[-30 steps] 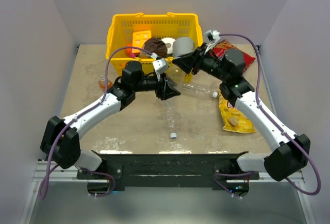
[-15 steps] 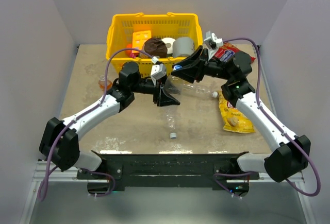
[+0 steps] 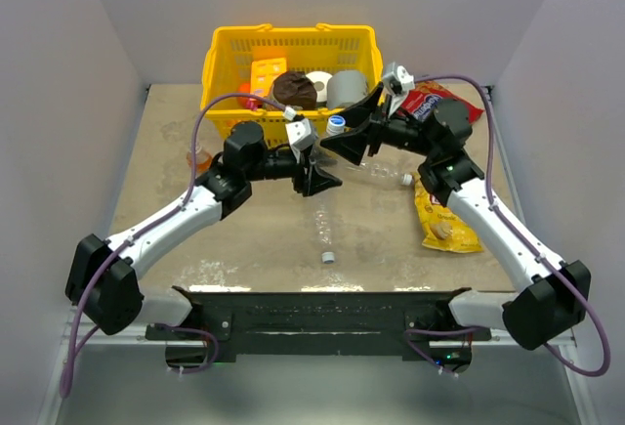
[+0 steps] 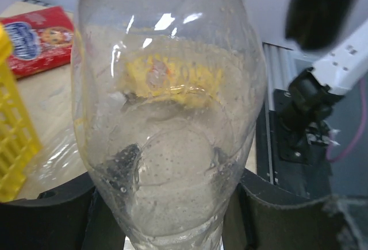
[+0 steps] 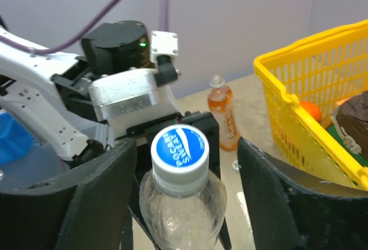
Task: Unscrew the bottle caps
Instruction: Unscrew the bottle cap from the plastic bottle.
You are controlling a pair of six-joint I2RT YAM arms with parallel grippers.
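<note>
Right gripper (image 5: 185,166) now parted around cap (image 5: 179,145), left gripper (image 4: 167,218) still clamping bottle (image 4: 167,89)

I count four bottles (image 4: 172,118) (image 3: 383,169) (image 3: 322,225) (image 3: 198,158), three clear and one orange. I see three caps (image 5: 179,146) (image 3: 406,180) (image 3: 328,257), two snack bags (image 3: 444,220) (image 3: 435,103) and one yellow basket (image 3: 293,32).

A yellow plastic basket (image 3: 290,31) stands at the far side of the sandy-coloured table (image 3: 244,239), a little left of centre. Inside it, from left to right, are an orange-and-yellow block (image 3: 267,75), a dark brown round thing (image 3: 294,88), a white roll (image 3: 319,80) and a grey can (image 3: 347,88) — plus something small, round and orange (image 5: 311,111) low against its wall. Right of the basket lies a red snack packet (image 3: 467,109). Nearer, on the right side, a yellow crisp bag (image 3: 444,225) lies flat — well apart from the basket
</note>
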